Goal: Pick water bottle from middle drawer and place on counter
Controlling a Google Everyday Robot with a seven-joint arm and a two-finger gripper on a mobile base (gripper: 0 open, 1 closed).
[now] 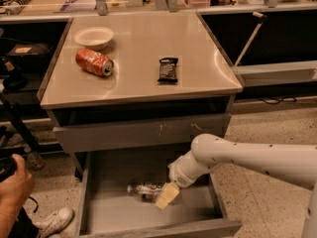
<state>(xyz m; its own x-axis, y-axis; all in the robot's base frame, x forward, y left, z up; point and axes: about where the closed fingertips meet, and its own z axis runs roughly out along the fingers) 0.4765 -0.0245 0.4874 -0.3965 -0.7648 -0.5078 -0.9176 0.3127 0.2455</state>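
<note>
The middle drawer (114, 209) is pulled open below the cabinet. The water bottle (144, 190), clear with a dark label band, lies on its side on the drawer floor. My gripper (167, 195) reaches down into the drawer from the right, its pale fingers right at the bottle's right end. The white arm comes in from the right edge. The counter (133, 71) is the beige metal top above.
On the counter lie a dented red soda can (94, 62), a white bowl (93, 36) and a dark snack bar (168, 69). The scratched drawer front (141, 130) above is closed. A person's hand (15, 187) and shoe (52, 221) are at the lower left.
</note>
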